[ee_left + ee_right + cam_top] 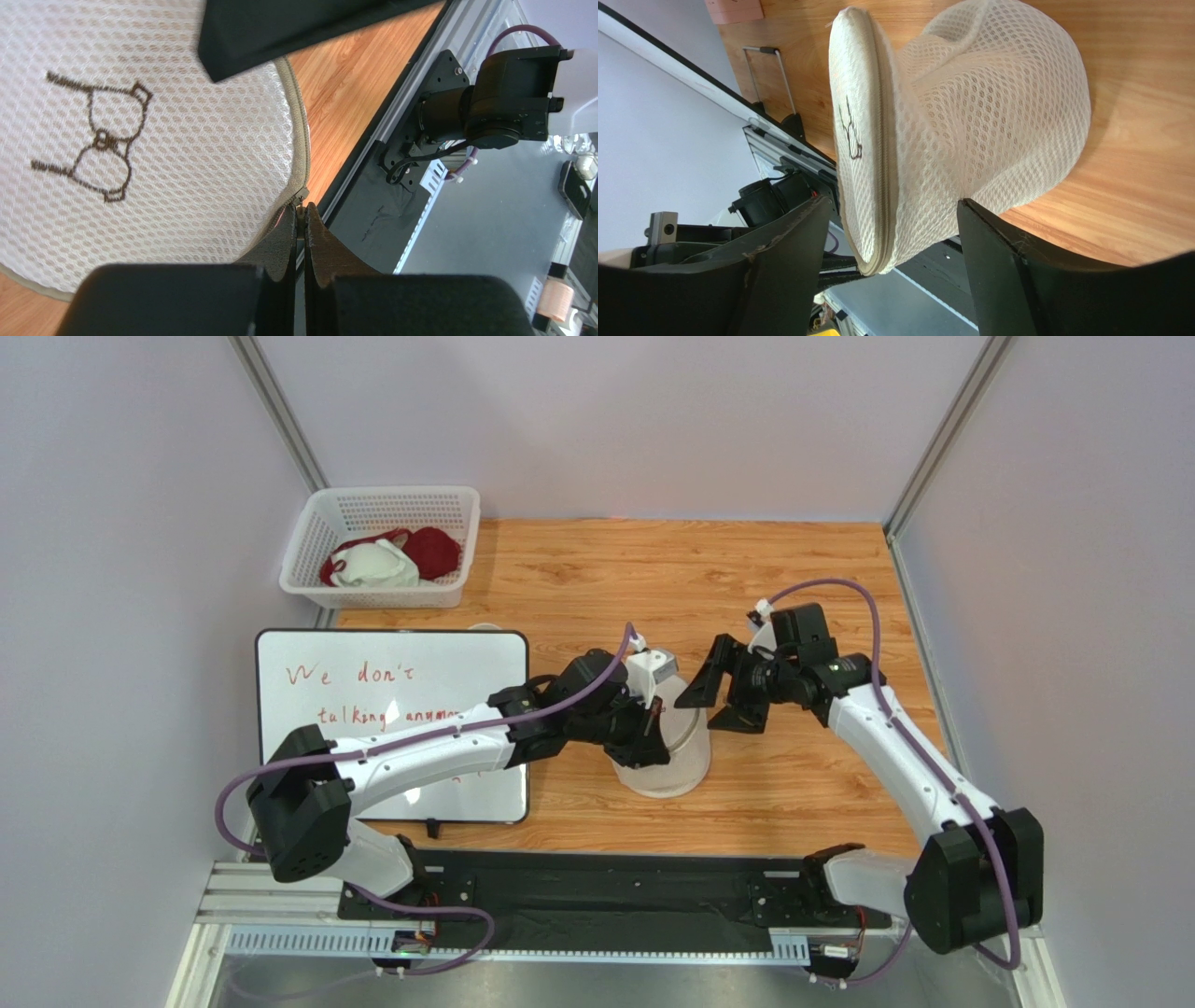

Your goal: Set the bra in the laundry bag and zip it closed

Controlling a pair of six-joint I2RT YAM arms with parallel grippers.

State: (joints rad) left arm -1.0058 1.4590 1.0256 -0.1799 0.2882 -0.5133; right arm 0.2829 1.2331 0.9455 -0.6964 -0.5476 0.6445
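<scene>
So the setup sits in a small booth: plain pale grey-lilac walls on three sides, with slim metal posts running up at 11 and 1 o'clock. The table is warm orange wood-grain. At 11 o'clock there's a white plastic basket with a dark red garment and a white garment in it. A whiteboard lies flat at 9 o'clock with red handwriting on it. At 6 o'clock a black strip sits on grey metal rails. Lighting is soft and even, no harsh shadows.
</scene>
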